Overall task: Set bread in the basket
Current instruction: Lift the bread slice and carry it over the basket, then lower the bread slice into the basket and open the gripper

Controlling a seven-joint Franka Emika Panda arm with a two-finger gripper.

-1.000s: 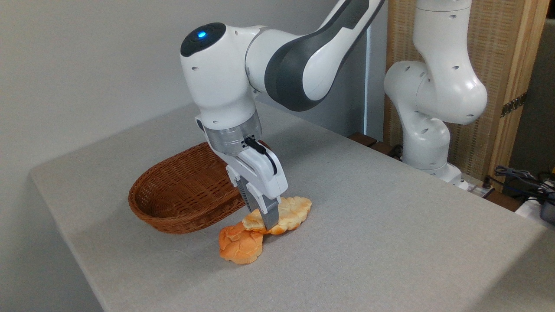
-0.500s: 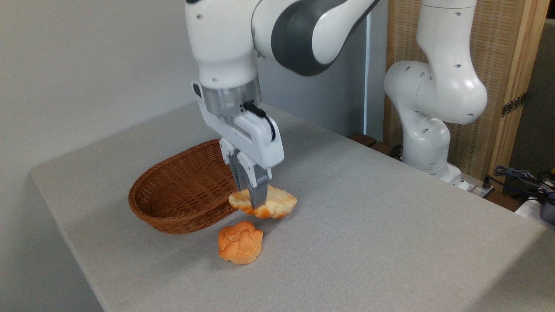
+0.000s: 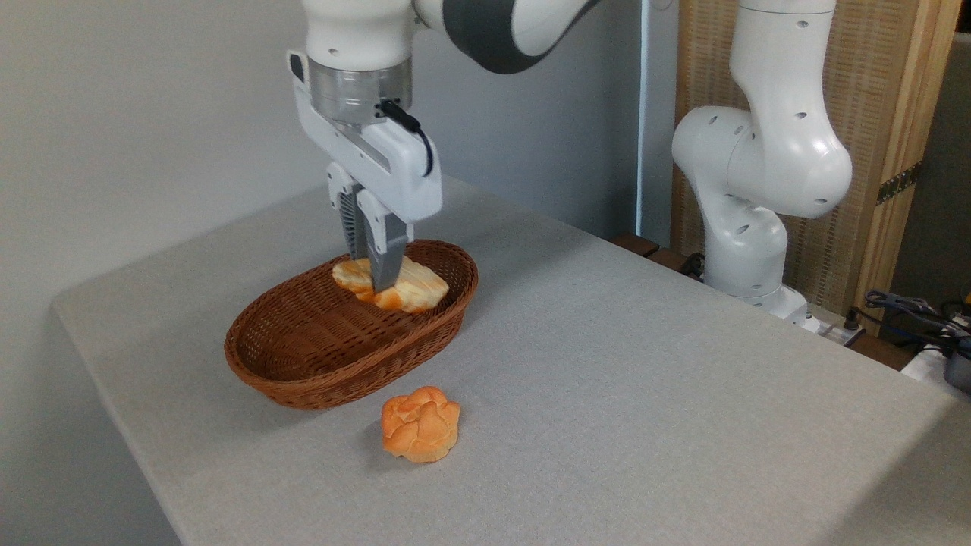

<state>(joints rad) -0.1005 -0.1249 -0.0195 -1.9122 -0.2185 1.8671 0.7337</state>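
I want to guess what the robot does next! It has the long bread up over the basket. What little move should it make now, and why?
Probably lower a little, then let go. The end effector is shut on the bread, which hangs over the far end of the basket, seemingly not resting on the weave yet. Dropping it from closer should land it softly inside. The orange bun stays on the table.

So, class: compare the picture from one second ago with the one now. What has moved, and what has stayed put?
The gripper, shut on the bread, rose from the table and carried it up and left; it now hangs over the basket, not yet released. The basket and the orange bun have not moved.
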